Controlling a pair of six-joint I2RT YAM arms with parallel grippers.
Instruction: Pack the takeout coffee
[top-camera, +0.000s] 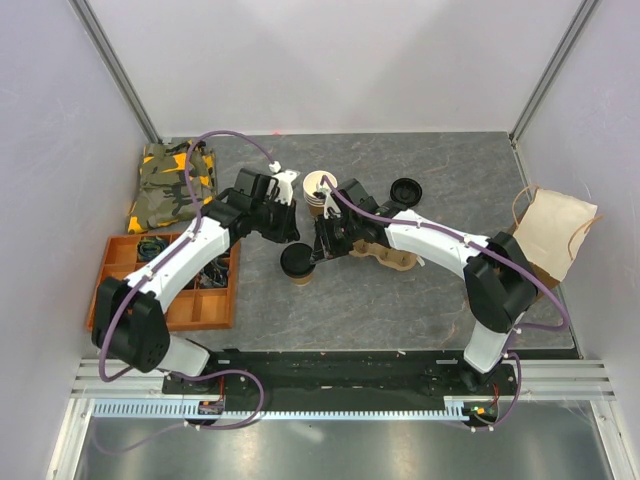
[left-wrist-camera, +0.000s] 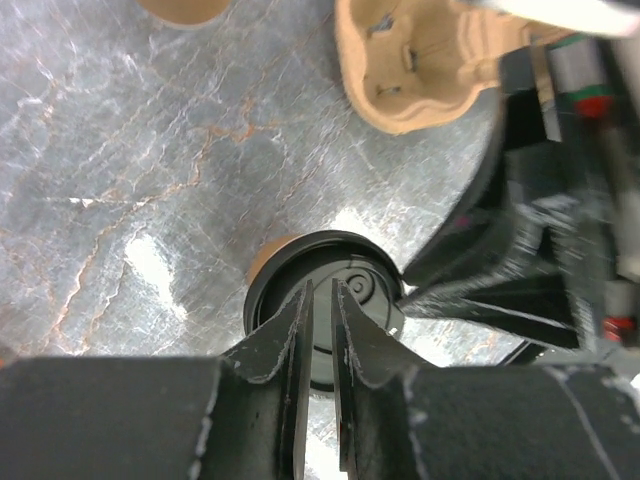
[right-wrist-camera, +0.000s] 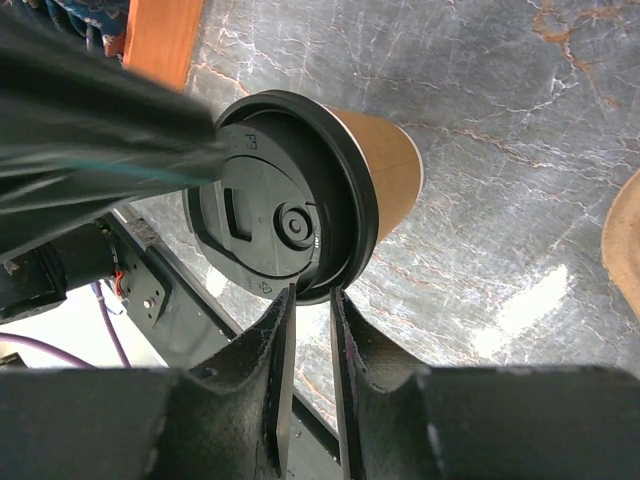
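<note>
Partly behind the left pincer, the lidded cup.

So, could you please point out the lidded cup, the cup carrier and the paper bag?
lidded cup (top-camera: 298, 261), top external view, on the middle of its black lid.
cup carrier (left-wrist-camera: 420, 70), left wrist view, on its moulded wall.
paper bag (top-camera: 556, 228), top external view, on its flat side.
</note>
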